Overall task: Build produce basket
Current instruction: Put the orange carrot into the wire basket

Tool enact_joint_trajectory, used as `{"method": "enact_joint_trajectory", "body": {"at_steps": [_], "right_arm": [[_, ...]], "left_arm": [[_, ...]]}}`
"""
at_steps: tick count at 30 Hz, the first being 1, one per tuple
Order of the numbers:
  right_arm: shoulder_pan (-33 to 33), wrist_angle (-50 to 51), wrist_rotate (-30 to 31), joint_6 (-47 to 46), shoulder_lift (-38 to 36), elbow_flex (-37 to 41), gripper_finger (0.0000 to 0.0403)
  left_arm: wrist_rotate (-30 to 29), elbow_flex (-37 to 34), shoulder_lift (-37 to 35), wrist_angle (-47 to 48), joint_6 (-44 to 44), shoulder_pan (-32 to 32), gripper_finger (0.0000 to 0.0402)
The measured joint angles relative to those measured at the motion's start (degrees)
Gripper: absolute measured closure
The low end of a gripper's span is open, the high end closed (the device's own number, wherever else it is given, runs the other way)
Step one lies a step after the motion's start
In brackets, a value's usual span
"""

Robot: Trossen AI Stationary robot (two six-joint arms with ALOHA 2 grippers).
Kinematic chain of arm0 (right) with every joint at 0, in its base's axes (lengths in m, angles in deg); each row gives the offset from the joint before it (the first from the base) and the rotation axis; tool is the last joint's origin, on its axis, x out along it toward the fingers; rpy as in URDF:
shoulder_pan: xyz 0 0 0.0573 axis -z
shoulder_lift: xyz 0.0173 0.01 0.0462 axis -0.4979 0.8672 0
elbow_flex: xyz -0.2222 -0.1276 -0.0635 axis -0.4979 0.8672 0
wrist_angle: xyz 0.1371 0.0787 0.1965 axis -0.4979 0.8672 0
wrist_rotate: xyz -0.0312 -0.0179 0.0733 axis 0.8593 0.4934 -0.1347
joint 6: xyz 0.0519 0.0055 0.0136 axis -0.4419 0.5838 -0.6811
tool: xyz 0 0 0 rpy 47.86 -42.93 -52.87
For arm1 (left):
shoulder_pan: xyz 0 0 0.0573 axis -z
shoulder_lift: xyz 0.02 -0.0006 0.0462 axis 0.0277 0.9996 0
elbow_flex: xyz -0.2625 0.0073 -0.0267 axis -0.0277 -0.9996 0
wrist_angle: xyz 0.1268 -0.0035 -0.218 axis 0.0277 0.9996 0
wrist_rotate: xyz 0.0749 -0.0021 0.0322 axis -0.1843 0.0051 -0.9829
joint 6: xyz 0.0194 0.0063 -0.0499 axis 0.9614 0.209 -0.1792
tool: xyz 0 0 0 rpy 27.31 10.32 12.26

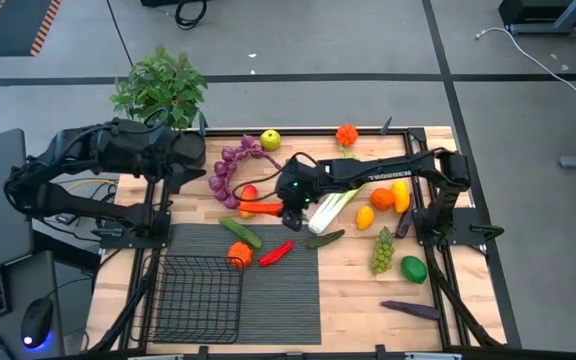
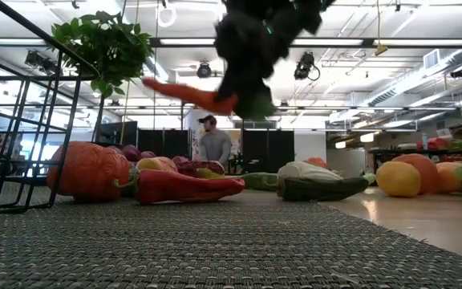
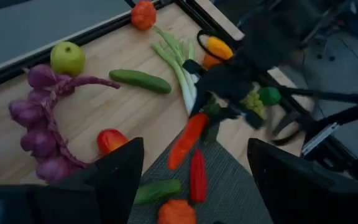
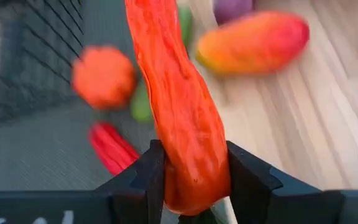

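Orange-red and long, the carrot [image 4: 182,118] is clamped between the two fingers of my right gripper [image 4: 190,180], which grasp it at its thick end. In the low view this carrot [image 2: 189,95] is lifted clear above the ribbed mat [image 2: 231,241], tilted a little, with nothing under it touching it. From above, my right gripper [image 1: 290,205] is over the middle of the table [image 1: 358,275], at the far edge of the mat, and the carrot [image 1: 260,208] points toward my left side.

My left gripper [image 3: 191,186] is released, its fingers stand wide apart and hold nothing; the left arm waits at the far left part of the table, close to the potted plant [image 1: 158,88].

The basket [image 1: 196,298] sits on the near left corner of the mat. I see no produce inside it. Just beside its far right corner lies an orange lumpy fruit [image 1: 239,255], and near it a red pepper [image 1: 275,253] and a cucumber [image 1: 240,232]. The purple onions [image 1: 230,172], the green apple [image 1: 270,140], and the leek [image 1: 334,208] rest on the wood.
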Motion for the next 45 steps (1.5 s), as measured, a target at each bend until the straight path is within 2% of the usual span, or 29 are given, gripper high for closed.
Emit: {"method": "enact_joint_trajectory", "body": {"at_steps": [9, 13, 16, 23, 28, 34, 39, 45], "right_arm": [[-6.7, -2.5, 11.8, -11.4, -0.1, -10.7, 0.0260], [-9.3, -4.8, 13.4, -15.6, 0.1, -11.2, 0.0260], [-11.5, -8.6, 13.7, -18.6, 0.0, -11.3, 0.0260], [-16.8, -16.0, 17.5, -16.1, 0.0, -11.3, 0.0260], [-19.3, -19.7, 18.9, -12.5, 0.0, -11.3, 0.0259], [-21.8, -23.8, 22.0, -8.7, 0.3, -11.3, 0.0259], [-23.0, -28.9, 22.7, -6.7, 2.8, -11.4, 0.0259], [-23.5, -28.0, 24.3, -7.6, 4.6, -11.2, 0.0259]], "left_arm": [[0.8, 0.0, -1.3, -0.1, 6.9, 0.0, 0.0111], [0.3, 0.0, -1.3, -0.3, 12.3, 0.0, 0.0111], [0.1, 0.0, -1.0, -2.1, 12.6, 0.0, 0.0111], [2.5, 0.0, -1.0, -10.6, 6.1, 0.2, 0.0111], [7.0, 0.0, -1.0, -17.9, 4.1, 0.2, 0.0111], [9.7, 0.0, -1.0, -18.0, -0.5, 0.7, 0.0111], [9.8, 0.0, -0.5, -16.7, -1.9, 5.9, 0.0111], [10.0, -0.2, 0.7, -17.3, 0.2, 15.7, 0.0111]]}}
